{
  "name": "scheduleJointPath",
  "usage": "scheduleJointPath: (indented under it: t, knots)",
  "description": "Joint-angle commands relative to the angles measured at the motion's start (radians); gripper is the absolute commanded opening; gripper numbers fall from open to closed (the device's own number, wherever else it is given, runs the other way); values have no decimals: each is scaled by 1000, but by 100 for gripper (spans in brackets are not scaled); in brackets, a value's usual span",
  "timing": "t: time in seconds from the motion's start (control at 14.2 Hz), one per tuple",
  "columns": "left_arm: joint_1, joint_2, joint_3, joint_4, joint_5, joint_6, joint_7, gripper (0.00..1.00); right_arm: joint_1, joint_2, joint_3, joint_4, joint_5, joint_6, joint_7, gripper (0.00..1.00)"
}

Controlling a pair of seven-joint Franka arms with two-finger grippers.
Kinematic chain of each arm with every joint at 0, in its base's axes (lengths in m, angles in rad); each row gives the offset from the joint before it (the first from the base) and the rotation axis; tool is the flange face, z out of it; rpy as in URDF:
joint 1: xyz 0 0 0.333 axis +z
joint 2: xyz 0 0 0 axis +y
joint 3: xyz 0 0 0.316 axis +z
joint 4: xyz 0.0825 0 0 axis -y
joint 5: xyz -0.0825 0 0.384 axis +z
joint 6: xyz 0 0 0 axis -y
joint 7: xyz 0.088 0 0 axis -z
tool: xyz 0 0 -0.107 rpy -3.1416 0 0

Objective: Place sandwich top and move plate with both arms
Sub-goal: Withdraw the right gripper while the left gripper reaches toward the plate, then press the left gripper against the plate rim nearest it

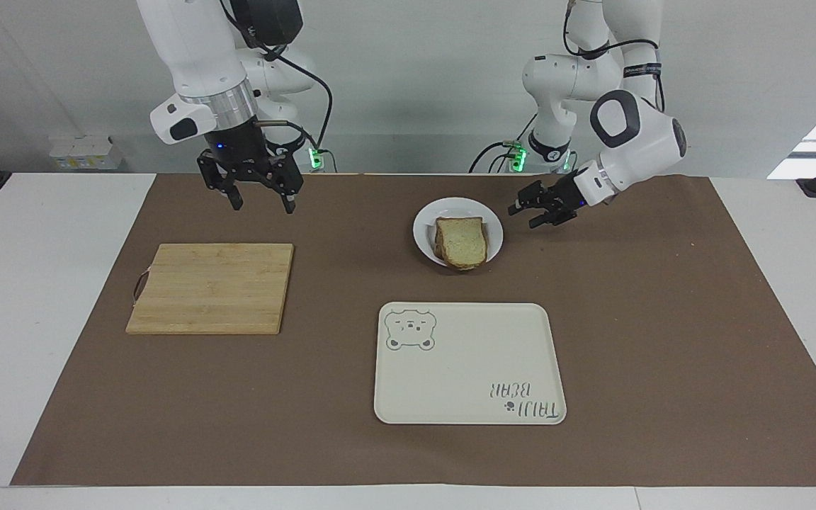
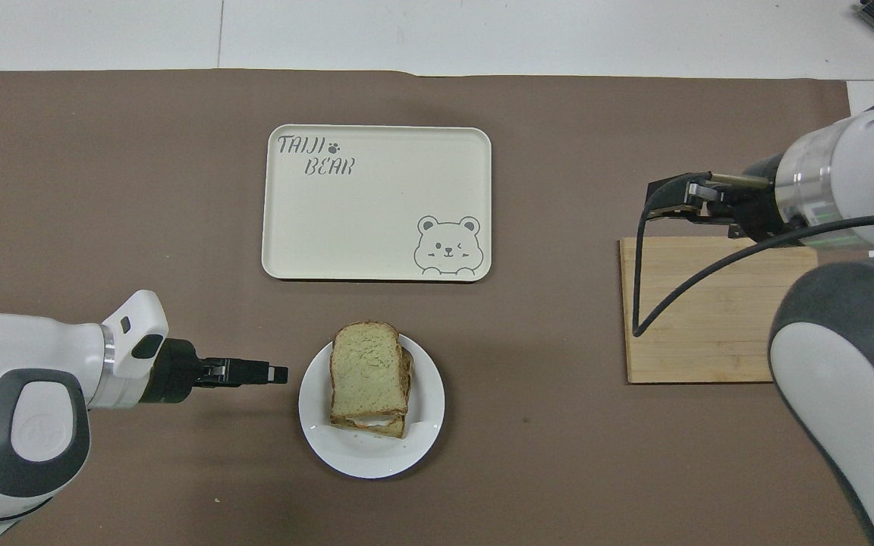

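The sandwich top (image 1: 461,241) (image 2: 365,368), a pale slice with a brown crust, lies on a stacked sandwich on the white plate (image 1: 426,216) (image 2: 315,425). A lower slice and a white layer peek out under it. My left gripper (image 1: 523,216) (image 2: 278,373) hangs low beside the plate's rim toward the left arm's end, a small gap away from it. Its fingers are parted and hold nothing. My right gripper (image 1: 263,207) is open and empty, raised over the brown mat near the cutting board's edge farther from the robots.
A cream bear-printed tray (image 1: 465,368) (image 2: 361,220) lies farther from the robots than the plate. A wooden cutting board (image 1: 213,287) (image 2: 695,326) lies toward the right arm's end. A brown mat (image 1: 663,319) covers the table.
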Motion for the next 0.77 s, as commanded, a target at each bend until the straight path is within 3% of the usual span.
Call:
scheduleJointPath:
  t: [0.0, 0.56, 0.63, 0.7]
  knots:
    - [-17, 53, 10, -26, -69, 52, 89, 59, -51, -28, 11, 15, -18, -31, -54, 100]
    - [-54, 135, 8, -88, -241, 59, 238, 55, -177, -96, 11, 15, -35, -51, -83, 100]
    - [-57, 133, 8, -89, -255, 57, 237, 51, -191, -97, 9, 15, -54, -51, -87, 100]
    - [-57, 133, 8, -91, -269, 56, 235, 33, -203, -97, 9, 15, -67, -51, -90, 100]
